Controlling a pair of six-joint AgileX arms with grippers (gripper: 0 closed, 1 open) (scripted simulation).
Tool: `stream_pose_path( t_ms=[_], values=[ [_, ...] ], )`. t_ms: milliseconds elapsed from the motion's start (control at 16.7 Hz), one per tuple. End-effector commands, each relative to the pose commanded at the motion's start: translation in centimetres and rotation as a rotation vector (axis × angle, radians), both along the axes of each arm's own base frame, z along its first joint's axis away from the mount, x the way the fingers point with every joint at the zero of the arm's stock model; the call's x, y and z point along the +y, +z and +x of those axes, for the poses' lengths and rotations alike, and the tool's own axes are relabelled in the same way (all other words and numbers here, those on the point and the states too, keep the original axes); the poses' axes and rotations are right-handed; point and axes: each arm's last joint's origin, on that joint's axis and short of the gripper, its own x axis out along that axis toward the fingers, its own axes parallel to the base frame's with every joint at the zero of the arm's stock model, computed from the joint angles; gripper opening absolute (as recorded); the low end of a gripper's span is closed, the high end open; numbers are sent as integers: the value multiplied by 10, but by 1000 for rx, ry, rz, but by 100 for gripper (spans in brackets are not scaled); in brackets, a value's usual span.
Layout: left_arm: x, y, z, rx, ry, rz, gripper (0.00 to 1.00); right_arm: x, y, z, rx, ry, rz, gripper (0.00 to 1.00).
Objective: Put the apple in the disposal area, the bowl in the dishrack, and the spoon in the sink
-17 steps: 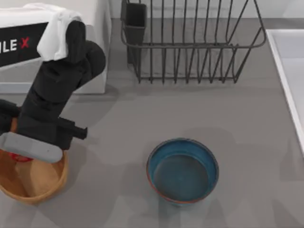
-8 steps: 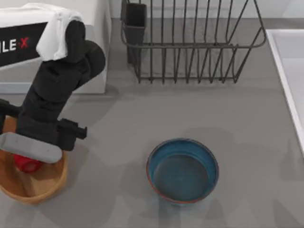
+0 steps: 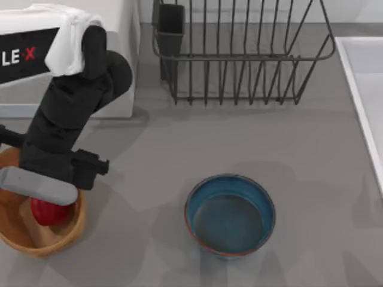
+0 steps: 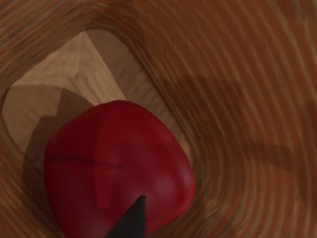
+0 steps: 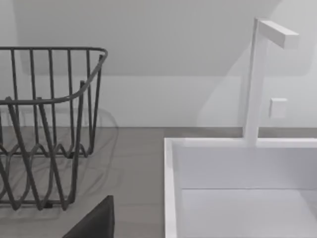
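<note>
Resting on the floor of the disposal area [image 3: 12,239], the apple [image 3: 49,211] lies loose against the basket's inner wall. Above that basket hangs the left arm [image 3: 66,119]; whether its jaws are spread or pressed together cannot be told. Well to the right of the basket the bowl [image 3: 230,214] stands alone with bare table [image 3: 149,149] all round. Beyond it stands the dishrack [image 3: 239,54], and the sink [image 3: 359,72] lies at the table's right edge.

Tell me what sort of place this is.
Most likely a rendered kitchen counter set up for dish clearing. A wire dishrack stands at the back, a white sink with a tap sits at the right, and a teal bowl rests on the grey counter.
</note>
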Motion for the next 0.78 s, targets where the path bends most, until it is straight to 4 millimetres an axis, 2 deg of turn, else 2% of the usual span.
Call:
stream_pose_path(
  t_ms=[180, 420, 600, 780],
  values=[
    [2, 1, -3, -36, 33, -16, 100, 0, 0, 0, 0, 0, 0, 100],
    [17, 8, -24, -247, 241, -109, 100, 0, 0, 0, 0, 0, 0, 100],
    [34, 14, -49, -487, 520, -233, 100, 0, 0, 0, 0, 0, 0, 100],
    [54, 18, -80, -752, 904, -410, 100, 0, 0, 0, 0, 0, 0, 100]
  ],
)
